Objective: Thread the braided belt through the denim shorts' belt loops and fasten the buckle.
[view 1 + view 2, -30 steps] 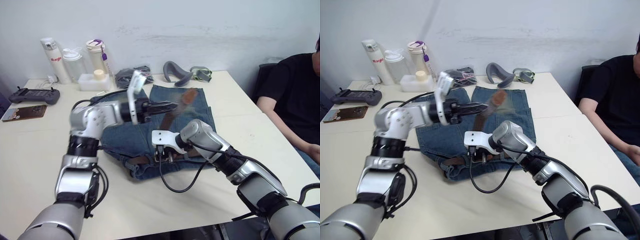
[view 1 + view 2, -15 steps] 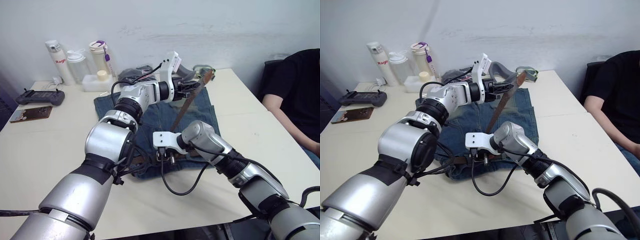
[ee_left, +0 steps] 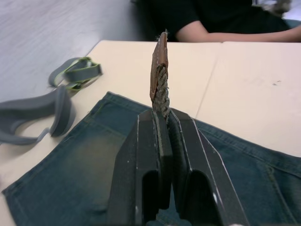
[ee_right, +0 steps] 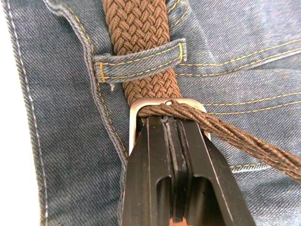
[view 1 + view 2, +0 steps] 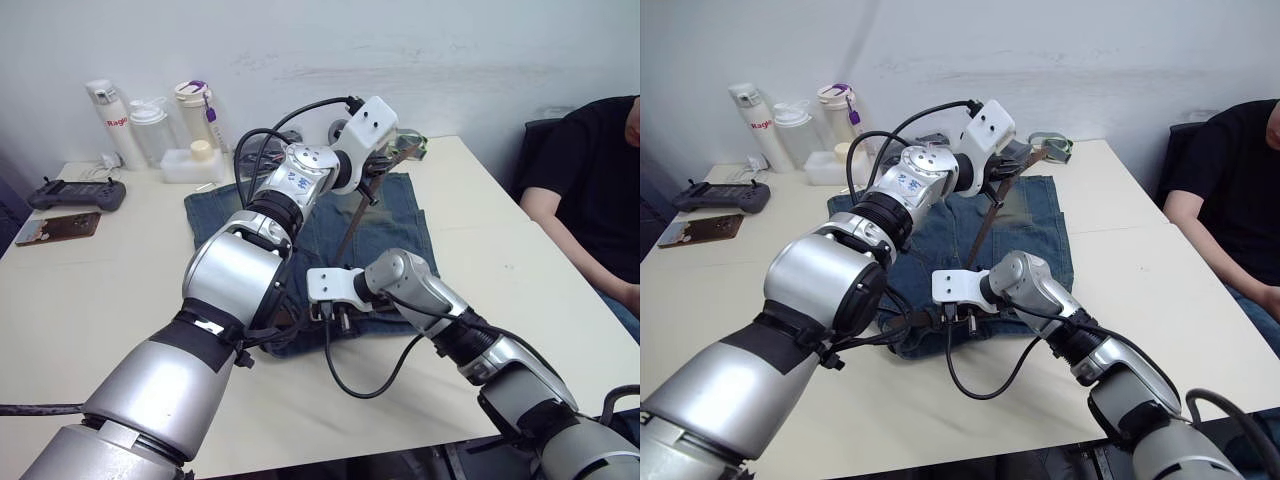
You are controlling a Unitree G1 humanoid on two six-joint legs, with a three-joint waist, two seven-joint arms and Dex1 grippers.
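Braided belt (image 4: pixel 141 42) taut between both clamped pincers, left pincer (image 3: pixel 161 117), right pincer (image 4: pixel 171 123).

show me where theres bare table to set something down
Bare tabletop lies between the denim shorts and the controller, and again between the shorts and the seated person. The far edge is crowded with bottles and a grey strap.
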